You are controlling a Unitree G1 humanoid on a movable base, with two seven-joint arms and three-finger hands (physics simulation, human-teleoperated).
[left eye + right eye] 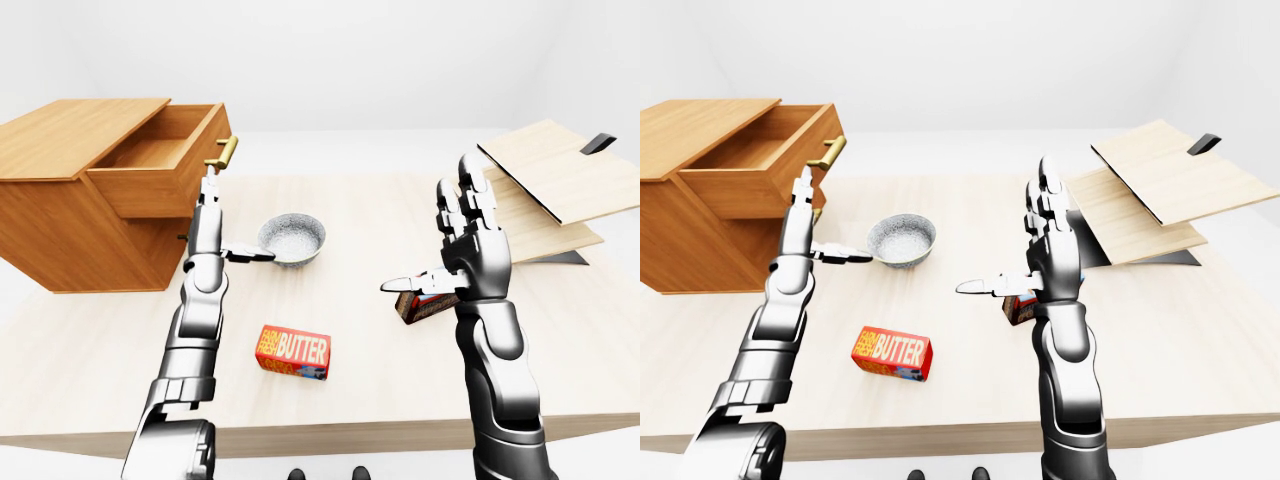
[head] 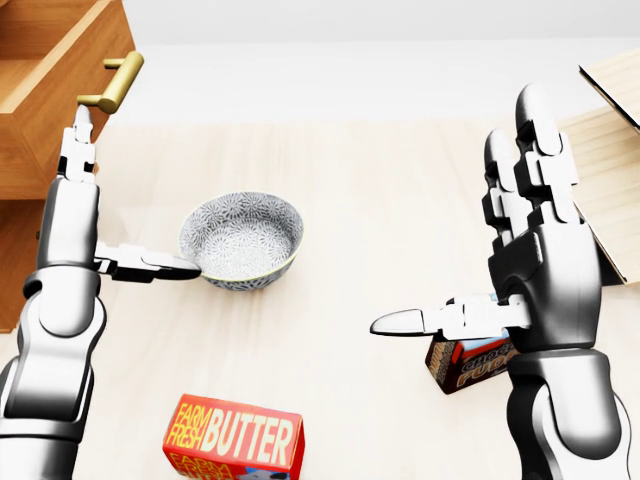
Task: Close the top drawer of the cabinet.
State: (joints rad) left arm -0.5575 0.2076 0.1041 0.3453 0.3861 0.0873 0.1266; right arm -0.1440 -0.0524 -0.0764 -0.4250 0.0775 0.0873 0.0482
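cabinet [image 1: 70,215]: wooden, upper left of left-eye view, on table [image 1: 350,390]. top drawer [image 1: 160,170]: pulled out, interior shows bare wood. brass handle [image 2: 112,82]: on drawer face. left hand [image 2: 75,215]: fingers straight, spread, tips just below handle, thumb out sideways; grips nothing. bowl [image 2: 242,238]: patterned grey, nothing visible inside, beside left thumb. right hand [image 2: 525,250]: upright, fingers apart, holds nothing. butter box [image 1: 293,351]: lying flat. small box [image 2: 465,365]: partly hidden behind right hand.

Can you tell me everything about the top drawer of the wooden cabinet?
The top drawer is light brown wood, pulled partly out of the cabinet at the left-eye view's left. What shows of its inside is bare. A brass bar handle sticks out from its face. The left hand reaches up, open fingers just under that handle.
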